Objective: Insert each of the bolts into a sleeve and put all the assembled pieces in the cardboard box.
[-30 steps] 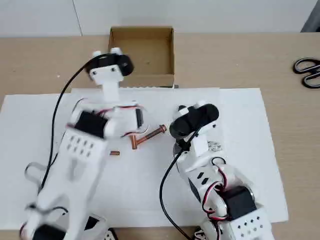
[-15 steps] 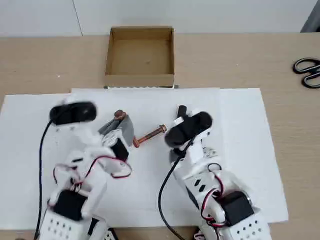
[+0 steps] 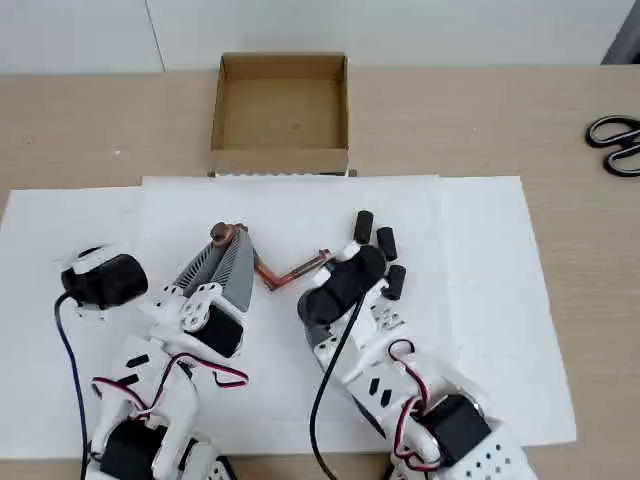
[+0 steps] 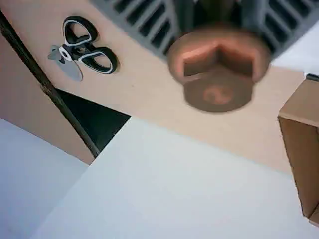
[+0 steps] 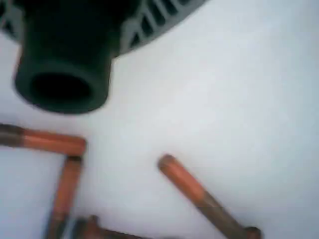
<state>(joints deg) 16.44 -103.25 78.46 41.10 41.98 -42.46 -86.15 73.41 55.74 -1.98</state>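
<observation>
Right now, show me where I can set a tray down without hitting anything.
Free: the white paper between the sleeves and its scissors-side edge; the bare table between cardboard box and scissors; the paper's far-left corner. Crowded: mid-paper around the bolts, and the near edge under the left arm and right arm.

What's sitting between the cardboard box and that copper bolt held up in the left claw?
Nothing: in the high view, the stretch from the cardboard box to the bolt in the left gripper is bare white paper.
</observation>
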